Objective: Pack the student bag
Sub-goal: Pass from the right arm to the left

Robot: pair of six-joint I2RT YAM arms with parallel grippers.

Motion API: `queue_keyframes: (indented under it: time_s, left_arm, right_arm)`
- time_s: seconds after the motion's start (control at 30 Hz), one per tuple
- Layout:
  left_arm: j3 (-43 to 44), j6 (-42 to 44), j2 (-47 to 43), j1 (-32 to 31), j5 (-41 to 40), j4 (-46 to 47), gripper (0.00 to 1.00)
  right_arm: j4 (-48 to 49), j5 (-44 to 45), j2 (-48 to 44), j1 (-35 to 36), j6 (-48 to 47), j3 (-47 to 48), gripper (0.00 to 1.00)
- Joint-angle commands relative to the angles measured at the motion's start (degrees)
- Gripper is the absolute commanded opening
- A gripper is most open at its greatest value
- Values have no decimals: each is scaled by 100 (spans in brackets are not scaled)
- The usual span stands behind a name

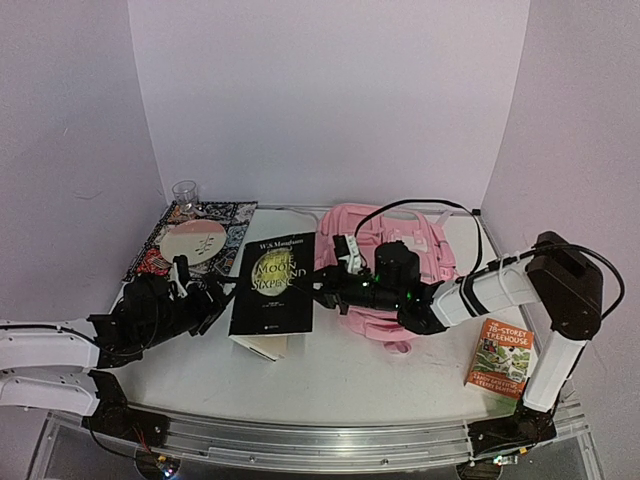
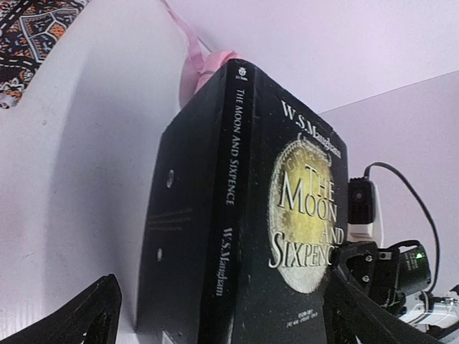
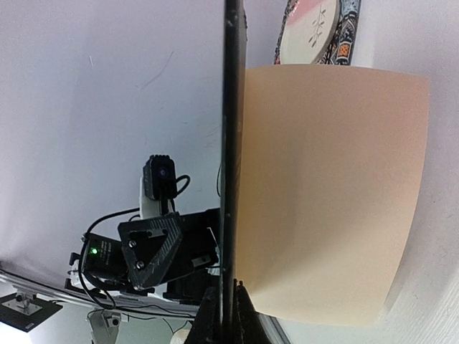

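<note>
The right gripper [image 3: 226, 312] is pinched tight on the thin front cover [image 3: 231, 143] of the black book [image 1: 272, 285]. It has only that board, and the cream pages [image 3: 330, 186] hang free beside it. The left gripper [image 2: 220, 287] stands at its widest, one finger either side of the book's near end by the spine, touching nothing that I can see. The book sits tilted near the middle of the worktop [image 1: 400, 380]. It is just left of the student bag [image 1: 425, 240], which lies toward the back edge, right of centre, behind the right arm.

This looks like a shared lift, or a handover of the book on its way to the bag. A cover alone is a poor hold, since it can bend or tear and the page block will swing. The left gripper should come forward until its fingers span the book's whole thickness near the spine. It should close firmly before the right gripper lifts or lets go. After that, carry the book low and level toward the bag. The bag's mouth is hidden here, so whether it is unzipped cannot be told; settle that before bringing the book over.
</note>
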Motion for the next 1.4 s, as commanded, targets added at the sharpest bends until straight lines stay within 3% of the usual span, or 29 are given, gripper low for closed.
queue_keyframes:
  time_s: [0.0,0.13,0.3,0.63,0.83,1.13,1.37]
  left_arm:
    - [-290,-304,369,32,405,1568,99]
    - [-243,-414,952,23,860,2538,99]
    - [-28,-405,1440,23,1115,2971,99]
    - [265,-369,2217,23,1133,3519,99]
    - [518,-439,2793,32,1271,3682,98]
    - [599,-1212,3264,30,2060,5365,76]
    - [471,-1277,2785,32,2033,5725,55]
  right_arm:
    - [1719,269,-497,-88,29,160,0]
    - [1861,438,-580,-152,38,183,0]
    - [2044,543,-626,-201,39,272,0]
    - [3044,574,-461,-256,464,395,0]
    - [3170,428,-493,-262,459,481,0]
    - [3227,375,-343,-280,406,171,0]
    - [3216,164,-165,-285,352,-208,1]
